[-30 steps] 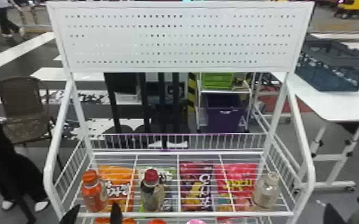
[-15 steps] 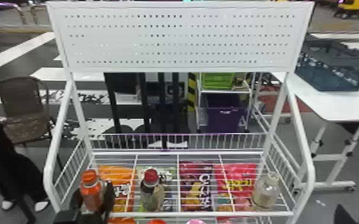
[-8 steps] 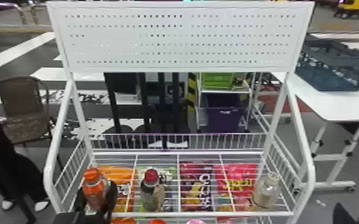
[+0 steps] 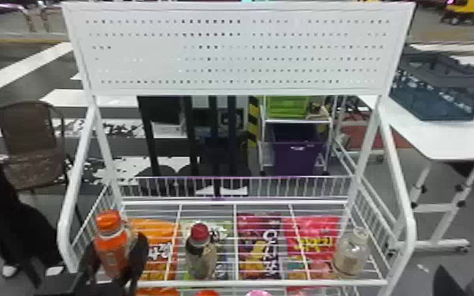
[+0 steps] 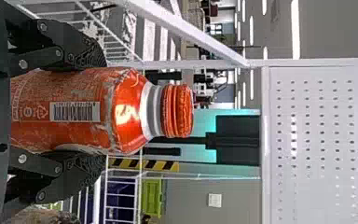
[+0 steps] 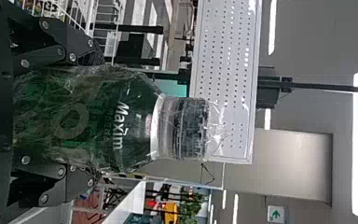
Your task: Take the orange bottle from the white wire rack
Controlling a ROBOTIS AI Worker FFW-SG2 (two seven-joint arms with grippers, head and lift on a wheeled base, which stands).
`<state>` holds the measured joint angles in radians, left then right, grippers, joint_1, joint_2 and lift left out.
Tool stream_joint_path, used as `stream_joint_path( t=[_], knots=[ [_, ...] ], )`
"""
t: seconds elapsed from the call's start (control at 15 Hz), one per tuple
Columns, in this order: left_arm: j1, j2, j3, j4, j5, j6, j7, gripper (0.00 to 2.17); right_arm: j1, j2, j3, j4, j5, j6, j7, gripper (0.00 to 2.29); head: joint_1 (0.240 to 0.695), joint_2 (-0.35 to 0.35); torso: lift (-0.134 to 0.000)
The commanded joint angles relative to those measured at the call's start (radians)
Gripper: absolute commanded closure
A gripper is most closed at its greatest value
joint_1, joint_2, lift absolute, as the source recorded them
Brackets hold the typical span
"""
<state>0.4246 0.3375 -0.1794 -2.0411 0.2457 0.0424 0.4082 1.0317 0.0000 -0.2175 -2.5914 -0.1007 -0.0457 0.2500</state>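
Orange plastic bottle point(image 4: 110, 256): upright with a slight lean, lifted just above the front left corner of the rack's wire shelf; orange screw cap on; its base is off the wires.
Left gripper point(image 4: 117, 241): closed on the orange bottle, one finger against each side of its body, below the neck; the cap is free of the fingers.
Right gripper point(image 4: 447, 283): just beyond the rack's front right corner; in its wrist view it pinches a green bottle wrapped in clear film point(image 6: 126, 121) between both fingers.
White wire rack point(image 4: 248, 282): wire shelf with low side and back rails, and a white perforated panel point(image 4: 228, 59) above.
Dark-red-capped bottle point(image 4: 200, 252): on the shelf, to the right of the orange bottle and apart from it.
Clear bottle with a pale label point(image 4: 351, 256): near the shelf's right end.
Snack bags: orange point(image 4: 157, 252), green point(image 4: 224, 232), purple point(image 4: 259, 244) and pink point(image 4: 311, 236), in a row, visible through the shelf wires.
Surroundings: blue-grey crate point(image 4: 441, 94) on a white table point(image 4: 441, 137), right of the rack; brown chair point(image 4: 27, 134), left.
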Motion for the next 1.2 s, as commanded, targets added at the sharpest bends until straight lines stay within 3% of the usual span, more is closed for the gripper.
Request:
stream_joint_path(
  t=[0.0,0.33,0.4,0.6,1.13],
  knots=[
    [0.095,0.005,0.047,-0.148,0.001,0.077,0.0,1.92,-0.005,0.001,0.013,-0.003,0.01,0.005,0.0,0.83,0.499,0.0,0.0],
    [0.295,0.005,0.146,-0.375,-0.042,0.08,-0.009,1.92,-0.016,0.001,0.029,-0.007,0.019,0.027,0.0,0.83,0.499,0.0,0.0],
    [0.318,0.005,0.147,-0.395,-0.08,0.077,-0.009,1.92,-0.018,0.001,0.029,-0.006,0.019,0.027,0.0,0.83,0.499,0.0,0.0],
    [0.395,0.002,0.149,-0.465,-0.091,0.077,0.0,1.92,-0.018,0.001,0.029,-0.006,0.019,0.036,0.0,0.83,0.499,0.0,0.0],
    [0.393,-0.017,0.141,-0.455,-0.092,0.061,0.0,1.92,-0.021,0.001,0.029,0.001,0.016,0.039,0.0,0.83,0.499,0.0,0.0]
  ],
)
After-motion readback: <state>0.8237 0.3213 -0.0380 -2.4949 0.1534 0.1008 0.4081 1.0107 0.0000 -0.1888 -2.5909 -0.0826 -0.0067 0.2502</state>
